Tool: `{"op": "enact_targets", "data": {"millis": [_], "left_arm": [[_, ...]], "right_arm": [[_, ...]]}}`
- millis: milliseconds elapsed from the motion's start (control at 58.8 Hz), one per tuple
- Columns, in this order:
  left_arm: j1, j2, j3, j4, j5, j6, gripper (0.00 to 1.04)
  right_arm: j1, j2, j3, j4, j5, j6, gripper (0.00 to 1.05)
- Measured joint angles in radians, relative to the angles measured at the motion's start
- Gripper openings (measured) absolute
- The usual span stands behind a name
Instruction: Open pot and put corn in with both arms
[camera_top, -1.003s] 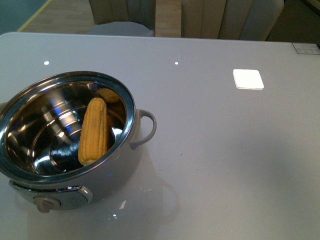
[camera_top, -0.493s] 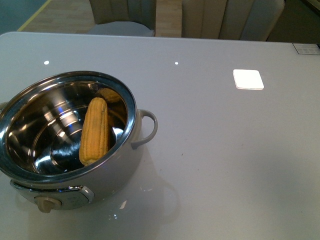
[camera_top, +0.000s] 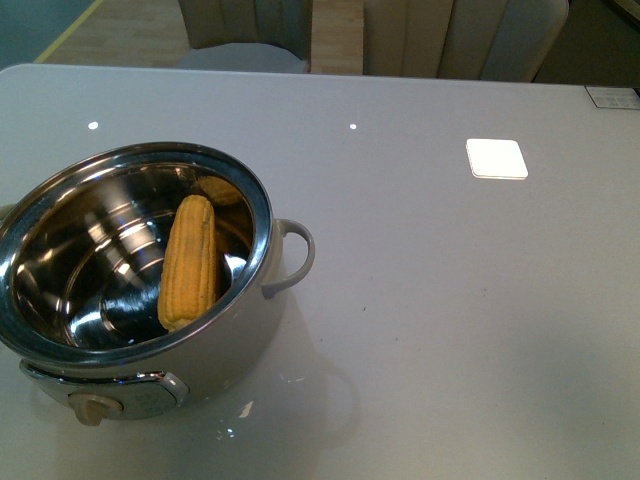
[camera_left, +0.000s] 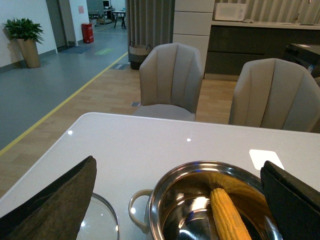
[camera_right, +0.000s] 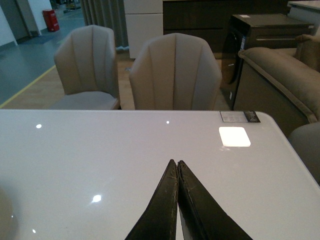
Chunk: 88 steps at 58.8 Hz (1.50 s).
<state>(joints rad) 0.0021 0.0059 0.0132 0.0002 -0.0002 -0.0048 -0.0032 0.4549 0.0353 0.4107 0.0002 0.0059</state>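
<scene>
The pot (camera_top: 265, 215) stands open at the table's front left, with a steel interior, a loop handle (camera_top: 295, 255) and a beige knob (camera_top: 92, 409). The corn (camera_top: 190, 262) lies inside it, leaning against the wall. In the left wrist view the pot (camera_left: 165, 190) and the corn (camera_left: 227, 217) sit below my left gripper (camera_left: 180, 200), which is open and empty with its fingers (camera_left: 55, 205) wide either side. My right gripper (camera_right: 177, 167) is shut and empty above bare table. Neither arm shows in the front view.
A glass lid (camera_left: 102, 222) lies on the table beside the pot, seen only in the left wrist view. A white square patch (camera_top: 496, 158) is at the table's back right. Chairs (camera_left: 172, 80) stand behind the far edge.
</scene>
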Motion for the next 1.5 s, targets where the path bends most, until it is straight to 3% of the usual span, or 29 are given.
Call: {"op": "enact_targets", "data": {"millis": [850, 935, 1309, 1496], "left_arm": [[0.0, 0.0, 0.0, 0.0, 0.0, 0.0, 0.98], [0.0, 0.0, 0.0, 0.0, 0.0, 0.0, 0.98], [0.0, 0.0, 0.0, 0.0, 0.0, 0.0, 0.98], [0.0, 0.0, 0.0, 0.0, 0.0, 0.0, 0.98]], "right_arm": [[0.001, -0.277, -0.018, -0.233, 0.0, 0.0, 0.02], [0.002, -0.412, -0.018, -0.395, 0.001, 0.0, 0.02], [0.002, -0.448, -0.018, -0.408, 0.0, 0.0, 0.02], [0.002, -0.449, -0.018, -0.408, 0.0, -0.002, 0.38]]}}
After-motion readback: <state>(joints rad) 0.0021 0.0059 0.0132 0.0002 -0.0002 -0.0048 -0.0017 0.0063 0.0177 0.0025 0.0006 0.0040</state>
